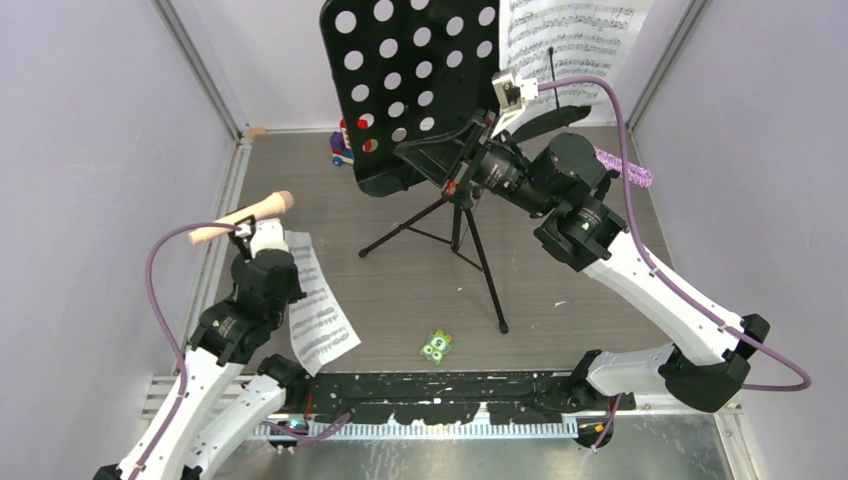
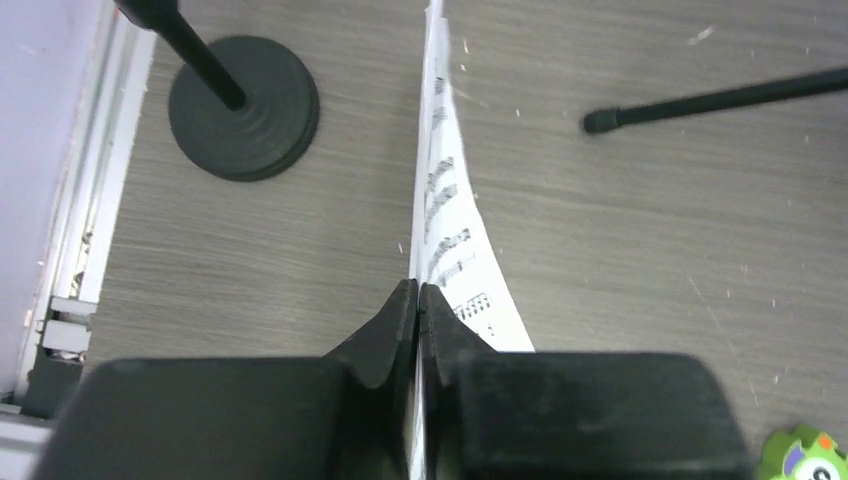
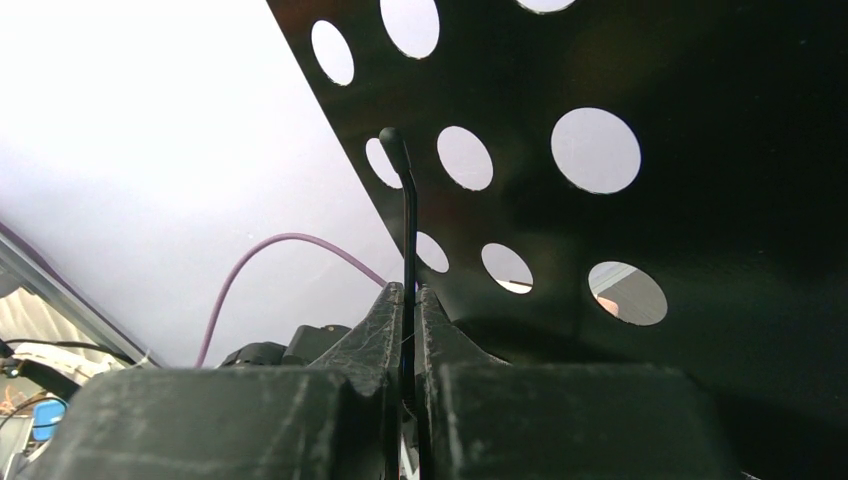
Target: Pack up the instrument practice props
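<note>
Black music desk: stands at 12 o'clock on the tabletop on splayed tripod legs. The perforated panel is tilted, its lip low toward 6 o'clock and its top edge out of view past 12.
Right jaws: pinched shut on a thin black rod with a rounded tip, which lies against the panel. The rod's long axis runs straight out of the jaws toward 12 o'clock in the wrist view.
White sheet-music page: at 8 o'clock, held on edge. Overhead its long axis runs from 11 to 5 o'clock. In the left wrist view the page points away toward 12.
Left jaws: closed on the page's near edge.
Step in hand: probably laying the page on the table while the right arm handles the desk.
Next move: needs a place to put the page, and open tabletop is visible. The desk likely stays upright, so the tripod must not tip.
Unpacked: pink microphone at 9 o'clock above its round mount, purple-glitter microphone at 2, and another page at 1.
</note>
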